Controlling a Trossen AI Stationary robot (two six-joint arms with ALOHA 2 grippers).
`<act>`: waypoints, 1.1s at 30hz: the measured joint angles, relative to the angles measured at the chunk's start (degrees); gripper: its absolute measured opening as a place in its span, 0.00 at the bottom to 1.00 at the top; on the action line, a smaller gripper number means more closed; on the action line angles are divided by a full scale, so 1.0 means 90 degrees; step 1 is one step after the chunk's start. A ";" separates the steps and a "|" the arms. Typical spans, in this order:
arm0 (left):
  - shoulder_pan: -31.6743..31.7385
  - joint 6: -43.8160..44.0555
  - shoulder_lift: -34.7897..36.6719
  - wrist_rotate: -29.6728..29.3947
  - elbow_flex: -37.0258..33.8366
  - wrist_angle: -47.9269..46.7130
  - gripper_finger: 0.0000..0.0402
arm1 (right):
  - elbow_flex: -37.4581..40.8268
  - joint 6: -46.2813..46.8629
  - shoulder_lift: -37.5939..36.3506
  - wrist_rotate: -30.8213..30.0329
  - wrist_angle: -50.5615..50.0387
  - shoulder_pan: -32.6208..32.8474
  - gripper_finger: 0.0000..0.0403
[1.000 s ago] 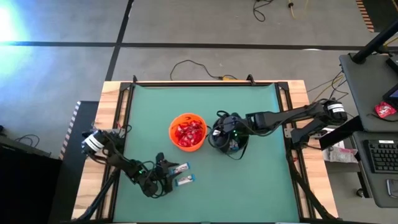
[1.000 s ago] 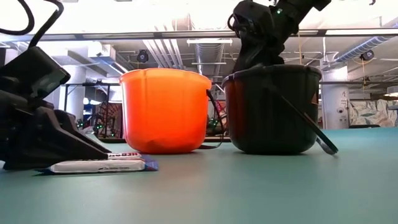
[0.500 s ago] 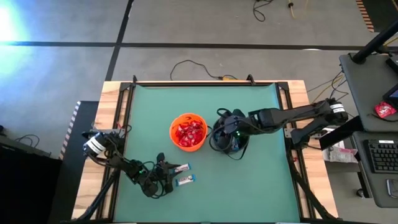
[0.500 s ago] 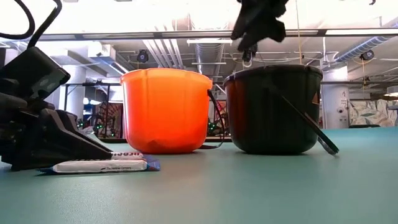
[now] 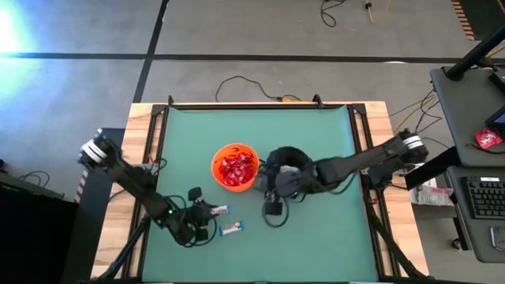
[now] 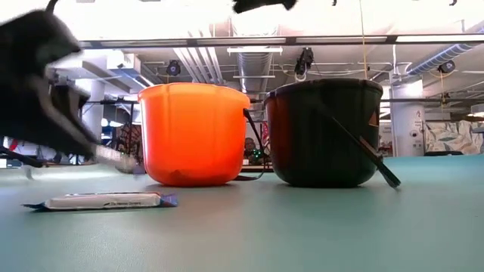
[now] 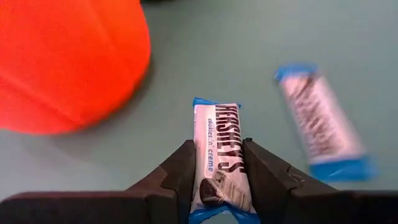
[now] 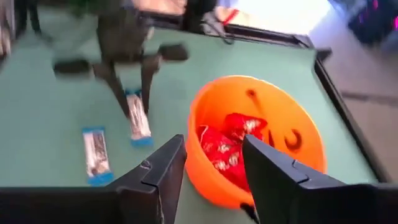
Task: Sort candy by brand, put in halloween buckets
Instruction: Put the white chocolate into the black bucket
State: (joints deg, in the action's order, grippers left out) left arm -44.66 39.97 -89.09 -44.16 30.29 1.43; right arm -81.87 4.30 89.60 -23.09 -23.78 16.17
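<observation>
My left gripper [image 7: 217, 146] is shut on a white-and-blue candy bar [image 7: 219, 158], near the table's front left [image 5: 207, 211]. A second such bar [image 5: 231, 228] lies flat on the mat beside it. The orange bucket [image 5: 235, 166] stands mid-table, holding red candy packets [image 8: 227, 146]. The black bucket [image 6: 325, 132] stands to its right. My right gripper [image 8: 212, 146] [image 5: 272, 207] hangs open and empty, high above the mat in front of the black bucket. My left gripper pinches the bar's two long edges [image 7: 200, 168] between its two fingers, near the bar's end closest to the wrist. The fingers run along the bar, slanting down from the table's left. The bar juts out past the fingertips and is lifted clear of the mat [image 6: 117, 159].
The black bucket's thin handle [image 6: 363, 147] hangs down its front to the mat. A cable [image 5: 252, 87] lies on the floor beyond the table's far edge. Green mat lies bare at the far side and along the near edge.
My left gripper has risen from the mat with one bar, now lifted clear; the other bar has stayed put. My right gripper has come up out of the black bucket and moved toward the table's near edge, rolling as it went.
</observation>
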 joint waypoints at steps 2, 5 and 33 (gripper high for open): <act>0.0005 0.0128 0.0458 0.0249 0.0286 -0.0661 0.24 | -0.0195 -0.0631 0.0330 0.0001 0.0022 0.0089 0.39; -0.0002 0.0220 0.1036 0.0574 0.0786 -0.1472 0.24 | -0.0540 -0.1674 0.0846 0.0008 0.0078 0.0209 0.42; 0.0725 0.1668 0.2404 -0.0244 0.4415 -0.3774 0.25 | -0.1656 -0.4453 0.1209 0.0390 0.1726 0.0147 0.49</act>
State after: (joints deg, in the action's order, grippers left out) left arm -38.14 54.97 -67.46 -46.35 70.02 -32.53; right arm -96.77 -35.78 100.49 -19.58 -8.25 17.50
